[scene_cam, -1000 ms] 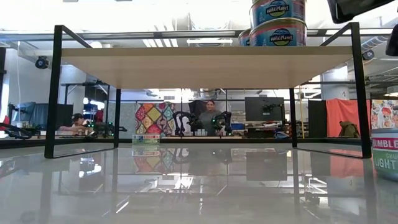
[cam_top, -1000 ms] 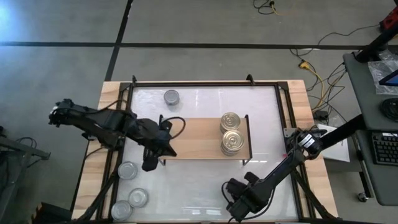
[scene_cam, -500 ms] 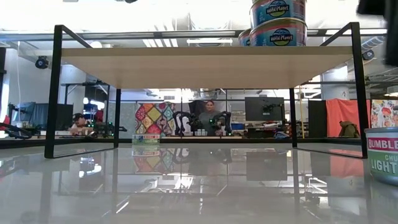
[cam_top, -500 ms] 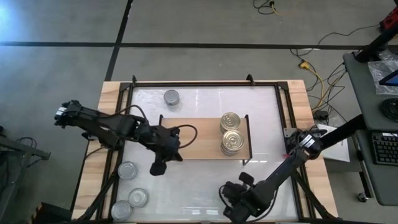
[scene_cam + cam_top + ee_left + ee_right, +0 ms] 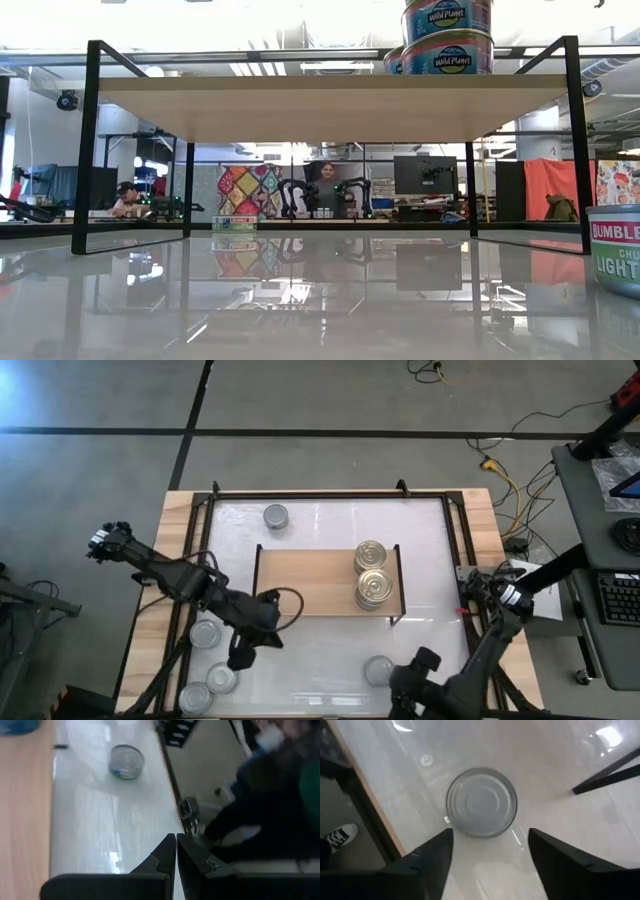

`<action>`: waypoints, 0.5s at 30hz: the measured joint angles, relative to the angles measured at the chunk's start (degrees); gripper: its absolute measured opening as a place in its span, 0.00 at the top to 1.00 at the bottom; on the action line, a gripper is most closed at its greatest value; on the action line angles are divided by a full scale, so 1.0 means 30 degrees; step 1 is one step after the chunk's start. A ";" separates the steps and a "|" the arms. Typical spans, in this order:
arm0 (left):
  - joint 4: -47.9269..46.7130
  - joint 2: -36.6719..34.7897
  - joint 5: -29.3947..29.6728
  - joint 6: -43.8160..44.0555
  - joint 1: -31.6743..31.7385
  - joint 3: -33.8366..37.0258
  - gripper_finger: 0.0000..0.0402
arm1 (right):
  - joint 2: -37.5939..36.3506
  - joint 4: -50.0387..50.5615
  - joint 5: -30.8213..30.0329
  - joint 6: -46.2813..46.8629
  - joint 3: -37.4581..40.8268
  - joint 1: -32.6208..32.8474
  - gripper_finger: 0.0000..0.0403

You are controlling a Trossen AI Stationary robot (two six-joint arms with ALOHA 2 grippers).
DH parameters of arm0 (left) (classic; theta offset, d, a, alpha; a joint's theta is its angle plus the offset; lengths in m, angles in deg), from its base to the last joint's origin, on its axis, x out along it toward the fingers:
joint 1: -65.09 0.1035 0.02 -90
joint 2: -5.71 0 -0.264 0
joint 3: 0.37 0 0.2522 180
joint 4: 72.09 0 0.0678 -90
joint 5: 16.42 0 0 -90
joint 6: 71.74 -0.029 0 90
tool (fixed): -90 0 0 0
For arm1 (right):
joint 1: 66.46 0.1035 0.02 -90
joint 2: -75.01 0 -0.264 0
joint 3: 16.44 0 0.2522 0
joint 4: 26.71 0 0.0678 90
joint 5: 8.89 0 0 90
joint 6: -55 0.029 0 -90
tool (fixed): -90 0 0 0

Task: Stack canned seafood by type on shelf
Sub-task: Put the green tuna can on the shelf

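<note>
Right fingers: we see them spread wide, nothing between them, a silver-topped can standing free on the tabletop just ahead.
Right gripper: we place it off the shelf's front right corner, at the table's near edge; that can sits just beside it.
Left fingers: we see them pressed together, holding nothing.
Left gripper: we place it off the shelf's front left corner, over the tabletop.
Gold-topped cans: we count two tops at the shelf's right end, touching; the low view shows tins stacked there.
Other silver cans: three off the shelf's front left; one behind its back left corner.
</note>
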 joint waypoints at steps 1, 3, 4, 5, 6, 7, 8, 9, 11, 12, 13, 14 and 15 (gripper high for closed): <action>0.0123 -0.0002 0.0199 0.0936 0.0004 -0.0001 1.00 | 0.0000 -0.0020 -0.0068 0.0000 0.0122 0.0220 0.33; 0.0295 -0.0004 0.0411 0.2798 -0.0059 0.0004 1.00 | 0.0000 -0.0142 -0.0134 -0.0036 0.0434 0.0579 0.27; 0.0331 0.0000 0.0411 0.3619 -0.0120 0.0004 1.00 | 0.0000 -0.0367 -0.0172 -0.0150 0.0628 0.0710 0.24; 0.0380 0.0000 0.0397 0.4415 -0.0176 -0.0010 0.99 | -0.0035 -0.0516 -0.0191 -0.0206 0.0814 0.0818 0.22; 0.0389 0.0000 0.0388 0.5125 -0.0247 -0.0066 0.98 | -0.0062 -0.0610 -0.0304 -0.0266 0.1020 0.0936 0.19; 0.0384 0.0000 0.0427 0.5784 -0.0303 -0.0178 0.96 | -0.0098 -0.0812 -0.0553 -0.0295 0.1272 0.1065 0.17; 0.0431 0.0000 0.0569 0.6378 -0.0394 -0.0296 0.95 | -0.0146 -0.1101 -0.0675 -0.0331 0.1498 0.1136 0.15; 0.0573 0.0000 0.0670 0.6820 -0.0448 -0.0364 0.94 | -0.0170 -0.1453 -0.0703 -0.0381 0.1693 0.1203 0.13; 0.1171 -0.0007 0.0757 0.7172 -0.0596 -0.0382 0.92 | -0.0175 -0.1598 -0.0675 -0.0295 0.1961 0.1291 0.10; 0.1500 0.0000 0.0798 0.7169 -0.0696 -0.0382 0.91 | -0.0175 -0.1663 -0.0621 -0.0089 0.2080 0.1297 0.09; 0.1724 0.0000 0.0876 0.7135 -0.0815 -0.0382 0.91 | -0.0175 -0.1741 -0.0477 0.0115 0.2099 0.1292 0.09; 0.1920 0.0000 0.0870 0.7014 -0.0929 -0.0382 0.91 | -0.0175 -0.1917 -0.0213 0.0463 0.2028 0.1219 0.09; 0.2045 -0.0011 0.0868 0.6905 -0.1026 -0.0382 0.91 | -0.0179 -0.1905 0.0190 0.0662 0.1851 0.1096 0.08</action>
